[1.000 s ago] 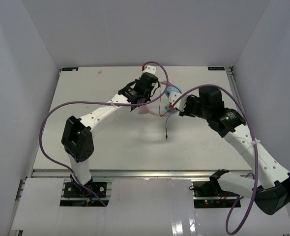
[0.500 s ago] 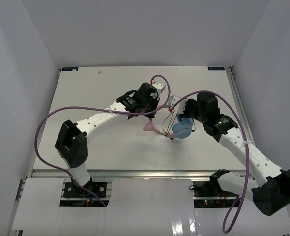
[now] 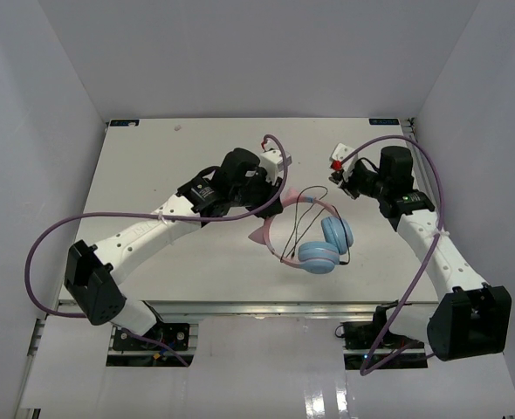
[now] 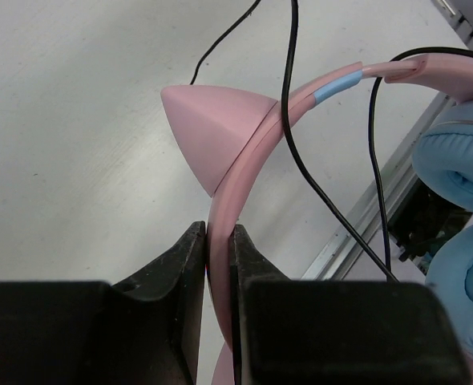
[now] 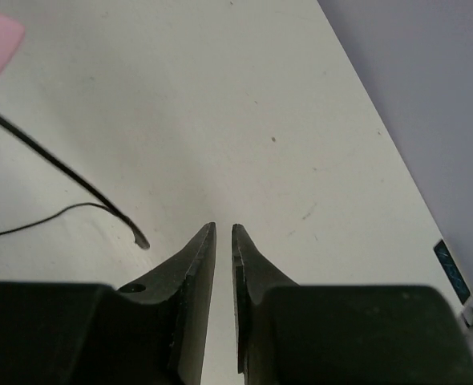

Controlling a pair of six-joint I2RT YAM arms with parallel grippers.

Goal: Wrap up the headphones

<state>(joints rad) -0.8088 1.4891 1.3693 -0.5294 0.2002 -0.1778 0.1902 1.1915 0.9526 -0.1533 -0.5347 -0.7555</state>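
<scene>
**Left gripper clamped on headband, right gripper empty; cord not yet wound**

- White flat tabletop: the over-ear headphones with light-blue cups and pink band hang above it, right of centre, between the two grippers.
- Left arm reaches across from the left. Its fingers are pressed onto the thin pink plastic headband, just below the pink cone-shaped cat ear. The grip looks square, with the band edge-on between the pads.
- Right arm is parked toward the far right, apart from the headphones. Its jaws stand a sliver apart with nothing between them.
- Round padded light-blue ear cups sit together on the near side and hang in the air above the table.
- Thin black cord loops loosely over and inside the band arc, unwrapped. Its free tip hangs in the air inside the band arc.

My read on the step: the right gripper has to take the cord and wind it while the left anchors.
- Keep the left clamp as it is — any slip lets the band rotate.
- Open the right jaws wider before reaching in; the current gap is tight for a hanging cord.
- Take the cord a little back from the tip, not on it.
- Wind with low tension around the band near the cups. Hard pulls would likely drag the headphones or twist them in the left pinch.
</scene>
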